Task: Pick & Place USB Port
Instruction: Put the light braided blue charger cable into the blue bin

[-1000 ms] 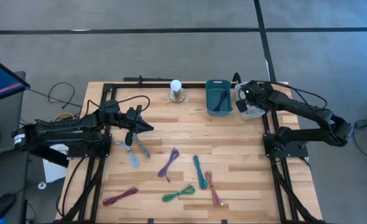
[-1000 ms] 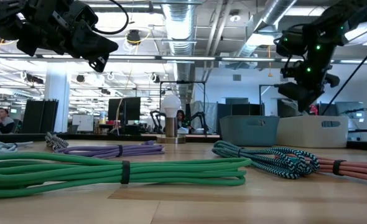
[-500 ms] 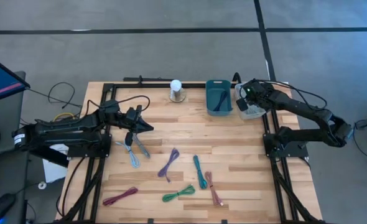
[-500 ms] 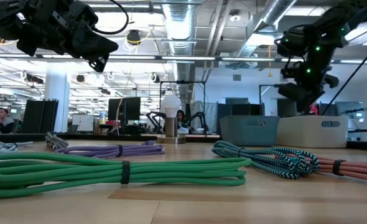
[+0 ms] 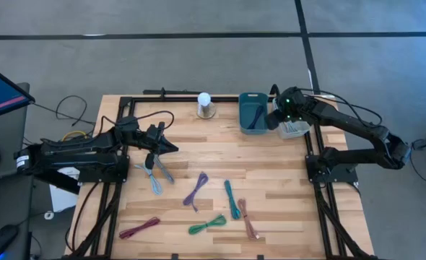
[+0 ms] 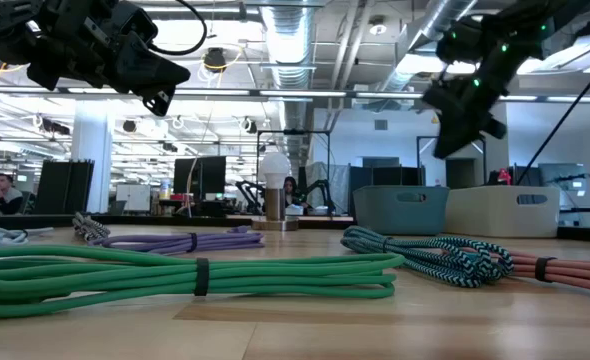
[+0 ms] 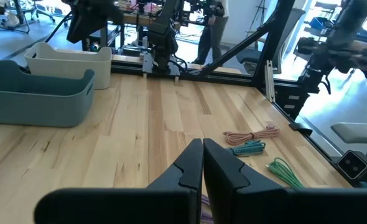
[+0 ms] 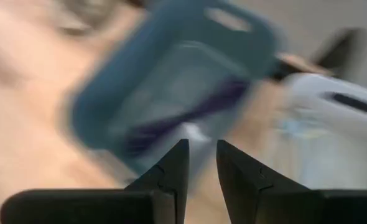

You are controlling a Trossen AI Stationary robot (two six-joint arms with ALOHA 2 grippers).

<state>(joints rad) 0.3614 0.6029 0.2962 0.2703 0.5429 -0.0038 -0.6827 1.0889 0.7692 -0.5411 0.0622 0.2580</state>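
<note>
Several bundled cables lie on the wooden table: light blue (image 5: 154, 175), purple (image 5: 196, 190), teal (image 5: 232, 199), salmon (image 5: 248, 219), green (image 5: 207, 224) and maroon (image 5: 139, 228). A teal bin (image 5: 253, 113) at the far edge holds a dark cable (image 8: 171, 121); a white bin (image 5: 294, 128) stands to its right. My right gripper (image 5: 273, 121) hovers between the two bins, above their rims (image 6: 455, 140). Its fingers stand a narrow gap apart (image 8: 201, 167) and hold nothing. My left gripper (image 5: 171, 146) waits shut and empty (image 7: 202, 163) in the air over the table's left part.
A white bulb-shaped object on a wooden base (image 5: 204, 105) stands at the far edge, left of the teal bin. Black frame rails run along the table's left, right and far sides. Bare wood lies between the bins and the cables.
My right gripper has swung from above the white bin toward the table's left, to the teal bin's right wall, and has risen a little. It moves fast; its wrist view is blurred. The left arm and the cables have kept still.
</note>
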